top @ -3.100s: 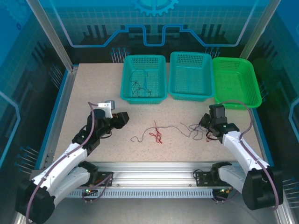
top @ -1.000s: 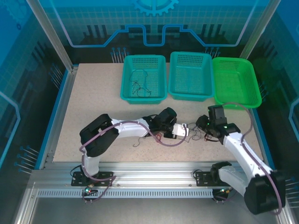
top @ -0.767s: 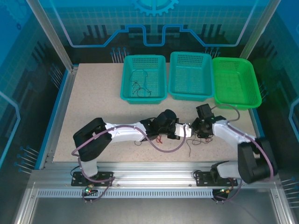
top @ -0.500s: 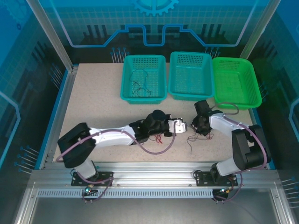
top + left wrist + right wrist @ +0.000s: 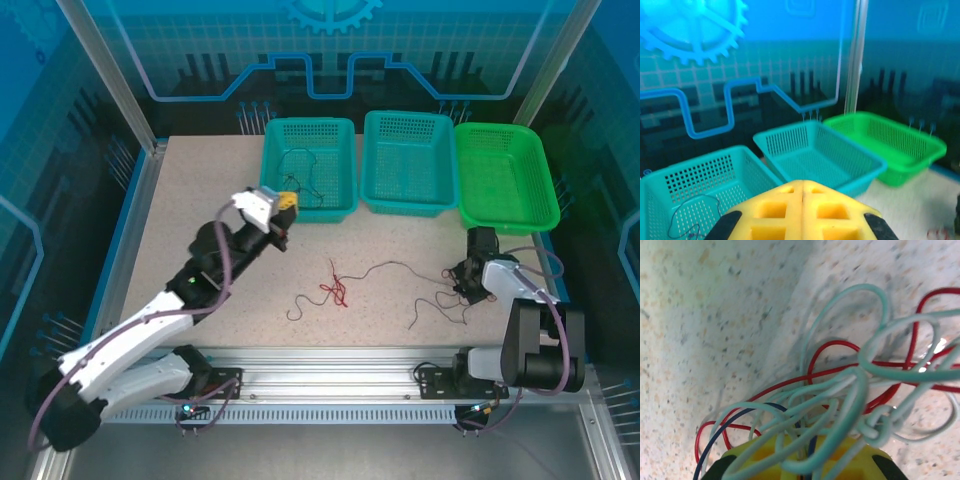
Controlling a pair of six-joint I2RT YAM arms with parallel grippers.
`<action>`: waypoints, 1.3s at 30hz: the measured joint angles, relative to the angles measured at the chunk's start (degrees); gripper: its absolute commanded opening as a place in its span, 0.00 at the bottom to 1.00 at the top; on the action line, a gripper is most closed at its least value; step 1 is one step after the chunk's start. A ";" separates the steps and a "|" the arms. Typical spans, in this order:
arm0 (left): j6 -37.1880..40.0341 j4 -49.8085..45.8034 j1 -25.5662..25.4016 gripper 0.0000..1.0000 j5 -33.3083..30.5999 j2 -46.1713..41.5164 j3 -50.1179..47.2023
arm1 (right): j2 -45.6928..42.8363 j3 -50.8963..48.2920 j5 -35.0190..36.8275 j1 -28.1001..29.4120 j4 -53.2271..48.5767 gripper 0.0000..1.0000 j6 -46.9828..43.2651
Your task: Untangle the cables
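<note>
Top external view: the left gripper (image 5: 285, 202) hovers beside the left teal basket (image 5: 345, 170), its yellow fingers pressed together on nothing. The right gripper (image 5: 462, 290) sits low on the table (image 5: 180, 200), clamped on a tangle of red, whitish and dark cables (image 5: 872, 429); loose strands trail leftward across the table

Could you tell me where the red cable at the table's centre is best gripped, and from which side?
Grip the red cable at its bunched middle, coming straight down: it lies flat on the table, so a side approach would likely slide past it.
</note>
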 measured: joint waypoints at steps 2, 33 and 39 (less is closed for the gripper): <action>-1.57 -0.20 1.14 0.00 1.05 -1.55 0.04 | -0.17 -0.24 -0.48 -0.63 0.48 0.04 -1.22; 26.34 -11.93 -16.68 0.63 29.75 53.83 27.71 | -19.89 7.48 -9.05 16.20 -2.01 0.00 -15.91; 22.01 -10.12 -16.46 0.00 27.06 56.48 26.75 | -18.97 8.09 -8.76 16.48 -1.86 0.00 -16.41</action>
